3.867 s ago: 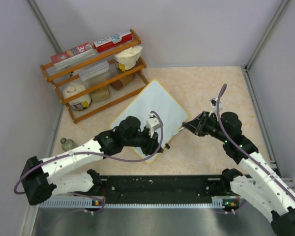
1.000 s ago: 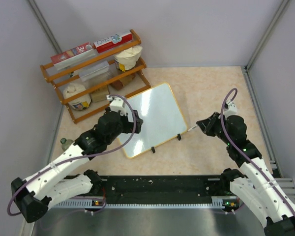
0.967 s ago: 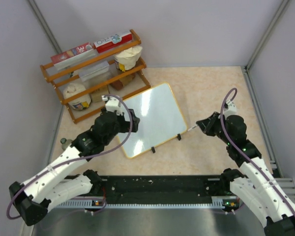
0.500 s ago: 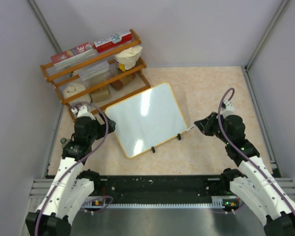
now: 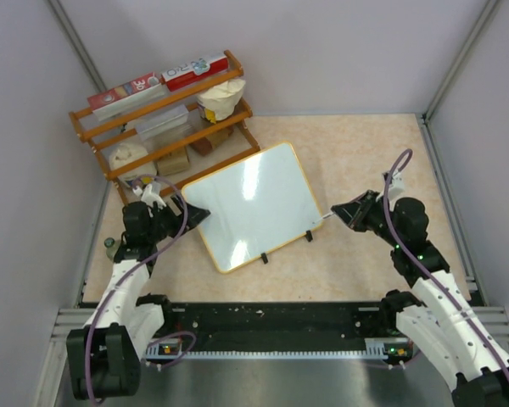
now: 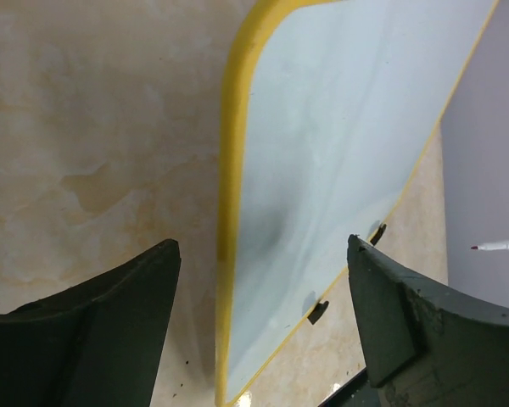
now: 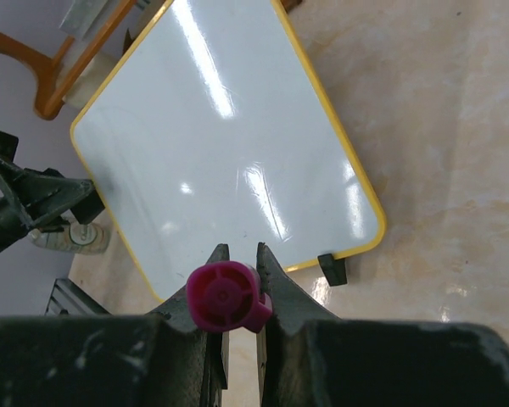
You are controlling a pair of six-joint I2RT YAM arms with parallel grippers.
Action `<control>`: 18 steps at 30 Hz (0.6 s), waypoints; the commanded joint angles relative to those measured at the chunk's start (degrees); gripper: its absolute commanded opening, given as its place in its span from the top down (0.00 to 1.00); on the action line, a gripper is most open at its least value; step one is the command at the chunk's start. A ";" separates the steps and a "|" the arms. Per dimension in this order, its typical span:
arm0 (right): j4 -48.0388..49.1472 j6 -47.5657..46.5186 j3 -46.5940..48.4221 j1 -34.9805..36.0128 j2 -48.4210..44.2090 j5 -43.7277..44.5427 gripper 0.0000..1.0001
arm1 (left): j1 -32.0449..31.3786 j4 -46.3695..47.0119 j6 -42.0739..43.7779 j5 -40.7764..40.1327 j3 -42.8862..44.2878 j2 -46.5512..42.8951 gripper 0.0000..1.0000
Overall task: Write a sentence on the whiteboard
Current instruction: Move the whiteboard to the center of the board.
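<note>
The whiteboard (image 5: 254, 203) lies flat mid-table, blank, with a yellow rim and two black clips (image 5: 265, 258) on its near edge. My left gripper (image 5: 192, 214) is open at the board's left corner, with nothing between its fingers. In the left wrist view that gripper (image 6: 263, 246) straddles the yellow edge of the whiteboard (image 6: 339, 144). My right gripper (image 5: 346, 212) hovers just off the board's right edge, shut on a marker with a magenta end (image 7: 225, 297). Its thin tip (image 5: 325, 218) points at the board. The right wrist view shows the whiteboard (image 7: 220, 161) beyond the right gripper (image 7: 240, 250).
A wooden rack (image 5: 165, 119) with boxes and bags stands at the back left. A small bottle (image 5: 112, 247) sits by the left wall near my left arm. A black rail (image 5: 271, 318) runs along the near edge, and walls close in on both sides.
My left arm has drawn back leftward off the board to its left corner. The board, turned from a diamond pose seconds ago, has lain still this last second. The right gripper has barely shifted.
</note>
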 commanded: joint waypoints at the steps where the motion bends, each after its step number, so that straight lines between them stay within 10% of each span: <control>1: 4.58 1.76 0.39 -1.29 -0.60 -2.67 1.00 | 0.34 10.11 0.73 6.42 -0.57 1.33 0.20; 14: 5.11 2.56 -0.40 -2.00 -2.45 -2.59 1.00 | 0.17 16.10 5.65 12.58 -1.19 12.14 0.95; 18: 5.02 2.64 -0.23 -2.17 -2.98 -2.77 1.00 | -0.09 16.71 7.24 13.36 -1.72 12.67 1.00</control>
